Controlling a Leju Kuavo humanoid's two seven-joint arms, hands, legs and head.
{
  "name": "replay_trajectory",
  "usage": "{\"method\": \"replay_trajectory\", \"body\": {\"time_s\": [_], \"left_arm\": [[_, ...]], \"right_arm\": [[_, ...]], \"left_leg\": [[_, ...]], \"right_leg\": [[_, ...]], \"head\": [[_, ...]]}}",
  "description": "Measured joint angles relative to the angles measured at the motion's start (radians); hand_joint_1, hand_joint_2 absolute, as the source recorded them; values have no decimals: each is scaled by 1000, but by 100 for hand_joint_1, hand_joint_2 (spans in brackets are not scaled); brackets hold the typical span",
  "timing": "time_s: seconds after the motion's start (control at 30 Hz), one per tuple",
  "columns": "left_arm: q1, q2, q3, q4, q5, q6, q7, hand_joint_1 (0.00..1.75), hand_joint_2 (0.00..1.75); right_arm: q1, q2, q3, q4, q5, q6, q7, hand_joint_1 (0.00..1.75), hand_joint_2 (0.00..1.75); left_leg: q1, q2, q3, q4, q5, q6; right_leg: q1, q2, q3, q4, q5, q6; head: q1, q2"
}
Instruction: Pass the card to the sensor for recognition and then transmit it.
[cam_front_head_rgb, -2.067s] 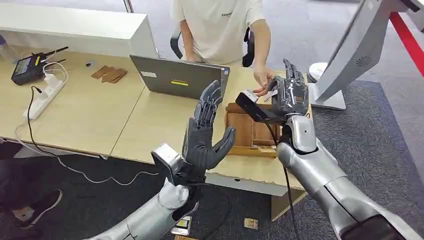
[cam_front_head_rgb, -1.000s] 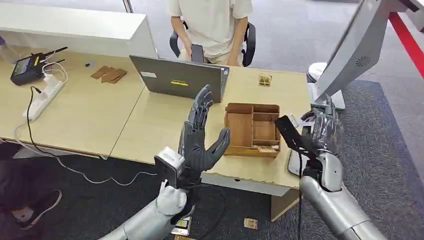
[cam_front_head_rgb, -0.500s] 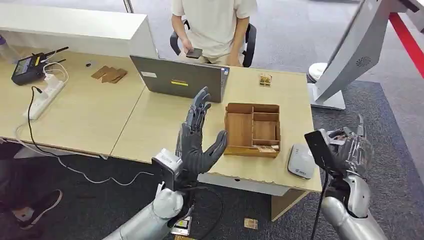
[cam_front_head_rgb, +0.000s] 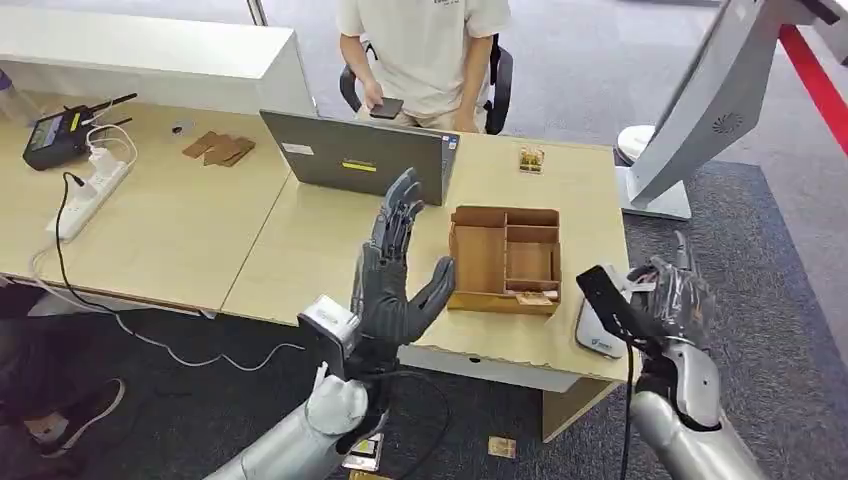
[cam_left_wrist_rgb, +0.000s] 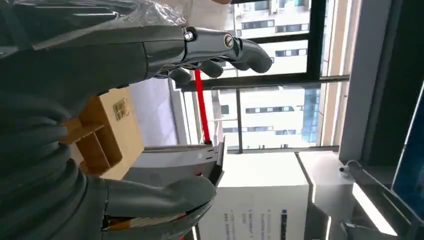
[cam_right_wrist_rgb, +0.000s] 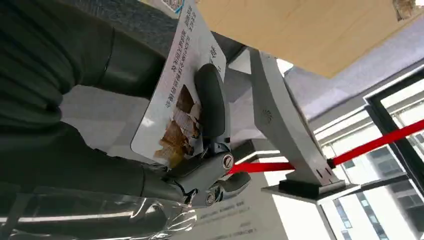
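White and printed with a brownish picture, the card (cam_right_wrist_rgb: 182, 107) sits pinched between thumb and fingers of our right hand (cam_front_head_rgb: 672, 292), which hangs just off the bench's (cam_front_head_rgb: 300, 240) right corner, beside the pale sensor pad (cam_front_head_rgb: 597, 332) lying at that edge. Our left hand (cam_front_head_rgb: 395, 280) stands upright over the front edge, fingers spread wide and holding nothing. Between the two, a wooden tray (cam_front_head_rgb: 505, 259) rests on the bench.

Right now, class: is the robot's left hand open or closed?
Open. In the head view the left hand is raised with its fingers spread and nothing in it; the card is in the right hand.
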Motion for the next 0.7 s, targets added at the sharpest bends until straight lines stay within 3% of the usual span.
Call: {"method": "replay_trajectory", "body": {"time_s": [0.4, 0.7], "left_arm": [[-2, -2, -7, 0, 15, -7, -5, 0, 175], [-3, -2, -16, 0, 18, -9, -5, 0, 175]], "right_arm": [[-14, 31, 22, 206, -63, -3, -22, 175, 175], [-15, 37, 27, 287, -77, -13, -28, 175, 175]], "left_leg": [[0, 0, 0, 0, 0, 0], [0, 0, 0, 0, 0, 0]], "right_leg": [[0, 0, 0, 0, 0, 0], [0, 0, 0, 0, 0, 0]], "head": [[0, 0], [0, 0]]}}
